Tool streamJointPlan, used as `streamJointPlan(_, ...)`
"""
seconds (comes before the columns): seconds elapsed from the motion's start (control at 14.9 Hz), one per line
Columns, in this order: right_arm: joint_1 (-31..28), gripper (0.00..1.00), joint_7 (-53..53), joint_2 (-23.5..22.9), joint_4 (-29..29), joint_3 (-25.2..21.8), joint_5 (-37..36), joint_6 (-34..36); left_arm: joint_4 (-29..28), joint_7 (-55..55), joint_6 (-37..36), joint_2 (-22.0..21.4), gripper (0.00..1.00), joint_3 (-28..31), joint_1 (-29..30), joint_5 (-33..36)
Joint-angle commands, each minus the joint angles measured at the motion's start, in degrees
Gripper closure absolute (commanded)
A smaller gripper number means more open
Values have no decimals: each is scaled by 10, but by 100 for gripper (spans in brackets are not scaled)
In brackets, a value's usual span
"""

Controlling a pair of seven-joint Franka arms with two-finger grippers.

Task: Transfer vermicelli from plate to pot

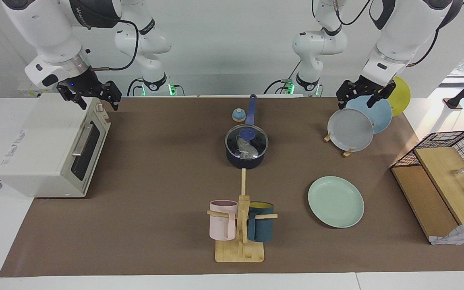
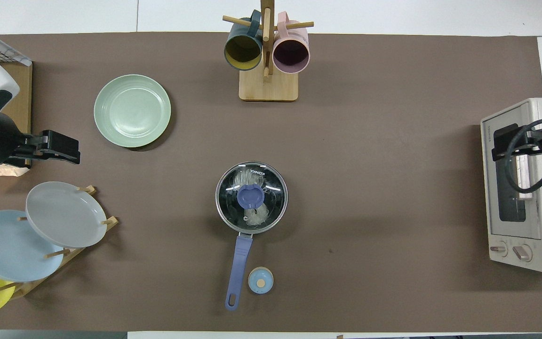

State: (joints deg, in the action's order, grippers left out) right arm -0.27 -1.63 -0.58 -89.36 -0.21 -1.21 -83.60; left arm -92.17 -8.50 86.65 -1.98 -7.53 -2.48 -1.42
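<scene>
A: Vermicelli [image 2: 251, 213] is what we look for first, and we find it inside the pot [image 1: 245, 160], under a glass lid [image 2: 271, 207] with a blue knob. The pale, glassy strands show through the lid as a lumpy bundle against the black inside.

B: We agree. And the grippers?

A: We see the left gripper [image 1: 361, 96] up in the air over the upright plates in the wooden rack [image 1: 348, 152], at the left arm's end of the table. Its fingers stand fully apart and hold nothing. The right gripper [image 1: 93, 96] hangs over the top edge of the toaster oven [image 1: 42, 149] at the right arm's end, spread just as wide, with nothing between its fingers and touching nothing that we can make out.

B: Where do we place the pot itself?

A: Near the middle of the brown mat [image 1: 155, 181], its long blue handle [image 2: 237, 273] pointing toward the robots. A small blue round thing [image 2: 260, 280] lies just beside the handle.

B: And the plate [image 1: 336, 201]?

A: We see it bare, pale mint green, lying flat, farther from the robots than the pot and toward the left arm's end. The mug tree [image 1: 241, 225] with a pink mug [image 1: 222, 220] and a dark teal mug [image 1: 261, 227] stands farther from the robots than the pot too.
</scene>
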Motion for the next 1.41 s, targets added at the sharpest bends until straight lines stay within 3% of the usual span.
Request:
streamJointPlan(0.0,-2,0,14,7,-2,5,1,0,-5,0,-3,-9,0,-5,9,-1)
streamJointPlan(1.34,-3,0,13,8,8,5,2,1,-5,0,-2,-9,0,-5,9,-1)
